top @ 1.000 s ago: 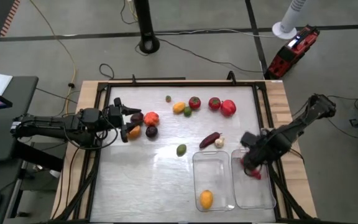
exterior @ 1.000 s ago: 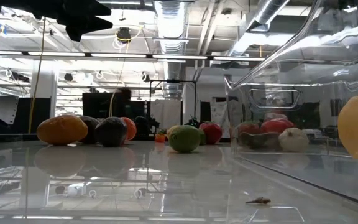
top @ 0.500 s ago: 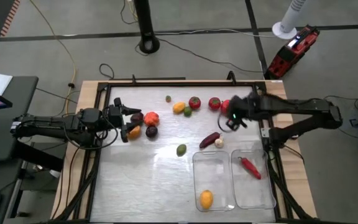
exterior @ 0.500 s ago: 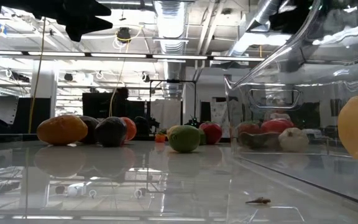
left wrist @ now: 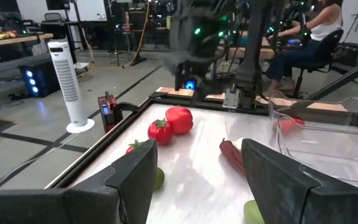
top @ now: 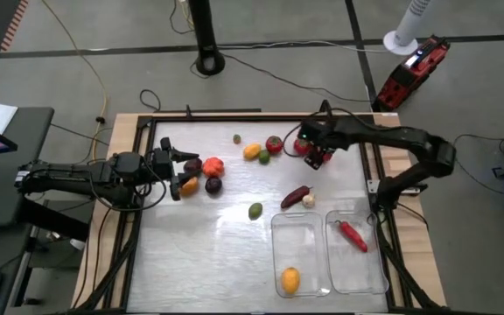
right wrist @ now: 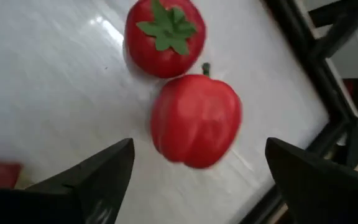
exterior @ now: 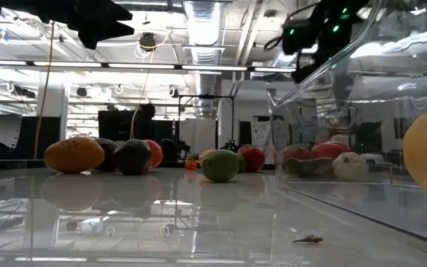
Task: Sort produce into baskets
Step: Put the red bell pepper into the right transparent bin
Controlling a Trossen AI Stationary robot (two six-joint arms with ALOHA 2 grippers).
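My right gripper point(top: 316, 153) hangs open above a red bell pepper point(right wrist: 196, 121) that lies on the table at the far right, next to a red tomato point(right wrist: 163, 37). Its fingers stand on either side of the pepper, above it. My left gripper point(top: 175, 171) is open and empty, raised at the table's left beside a cluster of purple, red-orange and orange produce point(top: 213, 166). Two clear baskets stand at the near right. The left one point(top: 280, 229) holds a yellow fruit point(top: 290, 280). The right one point(top: 376, 271) holds a red chili point(top: 353, 234).
Loose on the table are a green fruit point(top: 255, 211), a dark red pod point(top: 295, 196), a white bulb point(top: 309, 200), an orange and a green piece point(top: 252, 151), another tomato point(top: 274, 144) and a small green piece point(top: 236, 138). A black frame point(top: 367, 153) edges the table. People sit beyond it point(left wrist: 322, 25).
My right gripper has moved away from over the right basket and swung toward the table's far edge, ending above the red pepper. The red chili, first under the gripper, now lies in the right basket. My left arm has kept still.
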